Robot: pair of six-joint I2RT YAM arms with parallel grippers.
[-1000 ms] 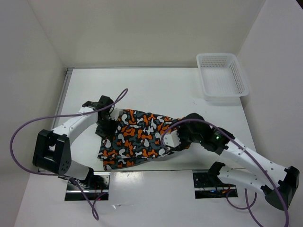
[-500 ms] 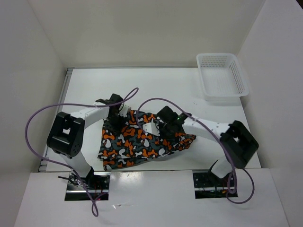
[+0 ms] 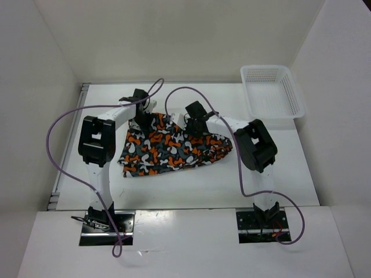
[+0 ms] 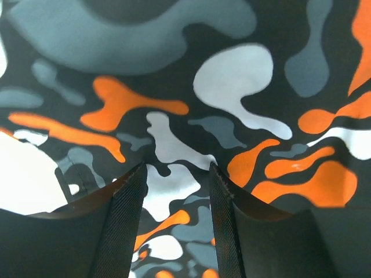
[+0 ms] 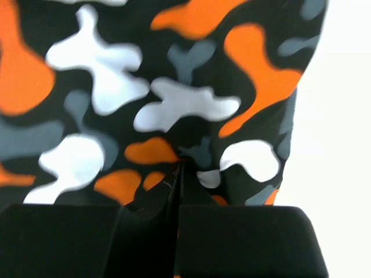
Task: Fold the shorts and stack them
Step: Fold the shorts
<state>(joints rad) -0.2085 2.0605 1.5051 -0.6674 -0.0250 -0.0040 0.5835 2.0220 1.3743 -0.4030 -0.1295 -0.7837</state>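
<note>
The shorts [image 3: 174,149], printed in orange, white, black and grey blobs, lie spread at mid-table. My left gripper [image 3: 141,114] sits on their far left corner. In the left wrist view its jaws [image 4: 177,168] stand partly apart with the shorts [image 4: 232,81] filling the gap. My right gripper [image 3: 195,126] is at the far edge near the middle. The right wrist view shows it [image 5: 178,165] shut, pinching a fold of the shorts [image 5: 174,104] at its tips.
A white lattice basket [image 3: 271,95] stands at the far right corner. Purple cables loop above both arms. Bare white table [image 3: 191,188] lies between the shorts and the arm bases. Walls enclose the table on three sides.
Both arms have reached away from their bases, and the shorts have slid with them toward the far side. The right gripper has shut on the cloth.
</note>
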